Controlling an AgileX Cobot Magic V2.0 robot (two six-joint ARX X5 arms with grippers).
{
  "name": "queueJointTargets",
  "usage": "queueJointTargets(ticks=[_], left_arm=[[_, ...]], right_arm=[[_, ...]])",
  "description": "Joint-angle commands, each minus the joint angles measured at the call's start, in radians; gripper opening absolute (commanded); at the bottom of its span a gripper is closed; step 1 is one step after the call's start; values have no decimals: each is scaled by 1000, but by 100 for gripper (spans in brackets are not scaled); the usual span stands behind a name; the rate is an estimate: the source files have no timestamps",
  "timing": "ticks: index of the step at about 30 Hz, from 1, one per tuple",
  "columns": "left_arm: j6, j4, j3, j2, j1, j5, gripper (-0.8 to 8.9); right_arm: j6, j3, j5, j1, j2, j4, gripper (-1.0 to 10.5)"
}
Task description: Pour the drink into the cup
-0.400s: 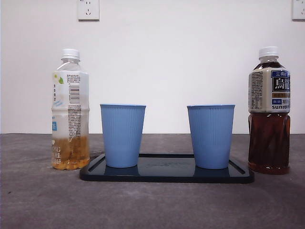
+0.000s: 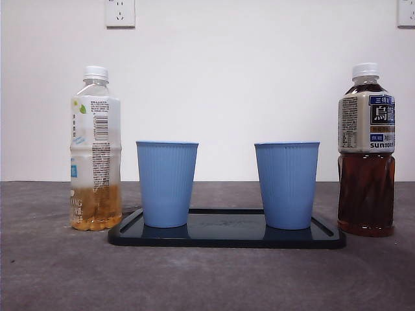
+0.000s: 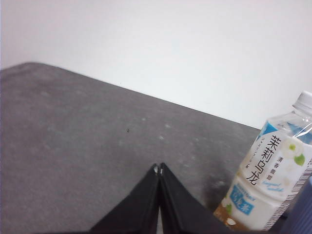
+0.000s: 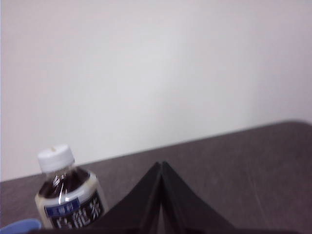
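Note:
Two blue ribbed cups stand upright on a black tray [image 2: 227, 238]: the left cup [image 2: 166, 184] and the right cup [image 2: 286, 184]. A pale tea bottle [image 2: 95, 150] with a white cap stands left of the tray, about a quarter full. It also shows in the left wrist view as the pale tea bottle [image 3: 270, 175]. A dark tea bottle [image 2: 366, 150], capped and nearly full, stands right of the tray; the dark tea bottle [image 4: 68, 200] appears in the right wrist view too. My left gripper [image 3: 159, 168] is shut and holds nothing. My right gripper [image 4: 161, 165] is shut and holds nothing. Neither arm shows in the front view.
The table [image 2: 207, 278] is dark grey and backed by a white wall. Two wall sockets sit high up, one socket [image 2: 120, 12] at the left and another socket [image 2: 406, 12] at the right edge.

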State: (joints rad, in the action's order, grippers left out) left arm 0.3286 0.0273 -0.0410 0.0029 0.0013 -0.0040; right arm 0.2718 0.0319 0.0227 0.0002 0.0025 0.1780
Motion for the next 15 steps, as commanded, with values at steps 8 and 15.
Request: queueJointTargets(ticks=[8, 15], left_arm=[[79, 154, -223, 67, -2, -3, 8], [10, 262, -434, 227, -2, 36, 8]], right_arm=[[42, 211, 7, 0, 55, -211, 4], [35, 388, -26, 0, 190, -370, 4]])
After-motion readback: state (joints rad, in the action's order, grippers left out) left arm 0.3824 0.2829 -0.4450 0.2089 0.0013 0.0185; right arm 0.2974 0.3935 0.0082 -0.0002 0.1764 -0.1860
